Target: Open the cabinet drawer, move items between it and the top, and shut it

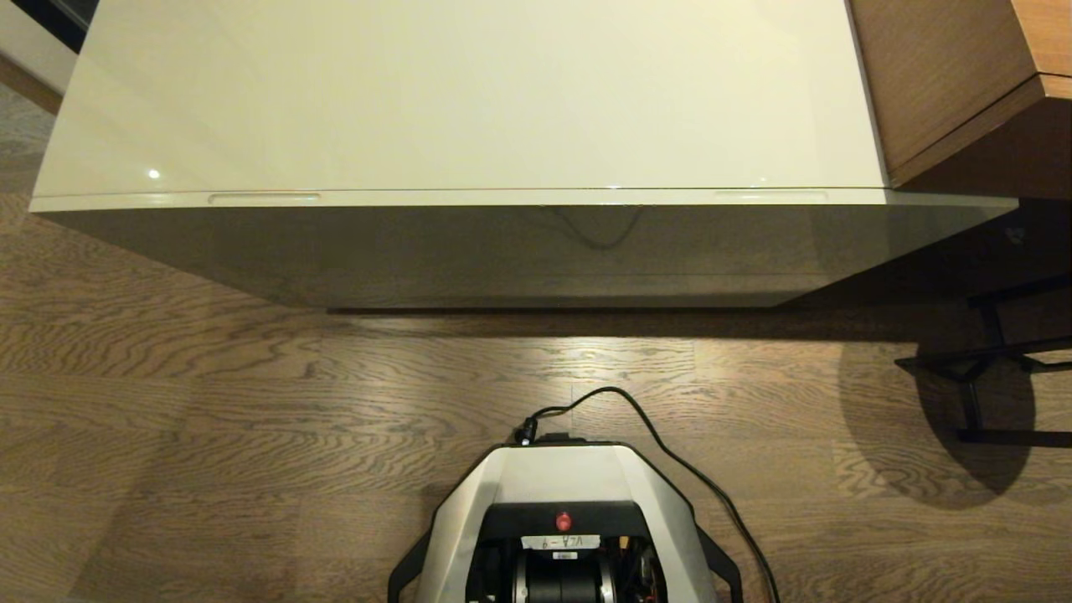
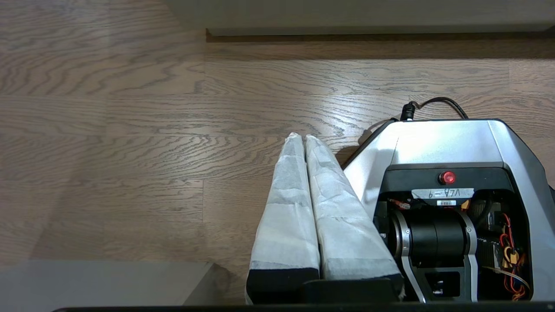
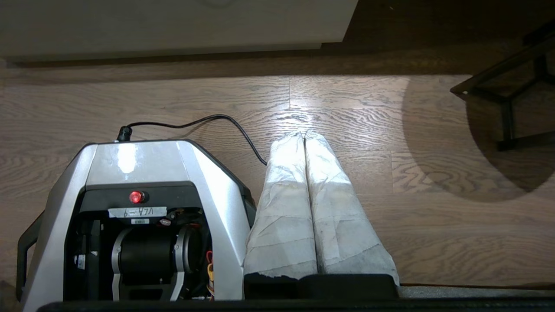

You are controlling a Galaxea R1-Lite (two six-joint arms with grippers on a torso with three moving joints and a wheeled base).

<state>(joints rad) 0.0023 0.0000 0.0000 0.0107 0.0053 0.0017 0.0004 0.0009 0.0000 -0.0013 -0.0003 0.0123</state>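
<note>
Start state: cabinet drawer [image 1: 519, 251] fully closed, front face spans the middle band of the head view, flush under the top [image 1: 469, 92]. Top fills the upper half of that frame and shows bare; no items visible anywhere, so presumably they're inside the drawer. Two slim slots on the front edge: left slot [image 1: 264, 198] and right slot [image 1: 770, 195], roughly symmetric about centre.

Left gripper [image 2: 302, 138] and right gripper [image 3: 303, 135] both parked low beside the base [image 1: 561, 502], pointing at the floor [image 1: 209, 402], fingers pressed together, holding nothing. Neither arm shows in the head view.

Step in hand, as I judge it: reach and hook a slot to pull the drawer. Suggestions:
- drawer is very wide, so a one-sided pull may rack it; a grip at both slots looks safer
- slots are slim, so enter with fingertips from above and keep the fingers narrow
- pull straight back toward the base, level
- brown wooden unit [image 1: 946, 75] crowds the upper right corner; watch right arm clearance there
- cable [image 1: 670, 444] trails off the base at lower centre-right, black frame [image 1: 988, 368] at right edge; mind both if the base backs up
</note>
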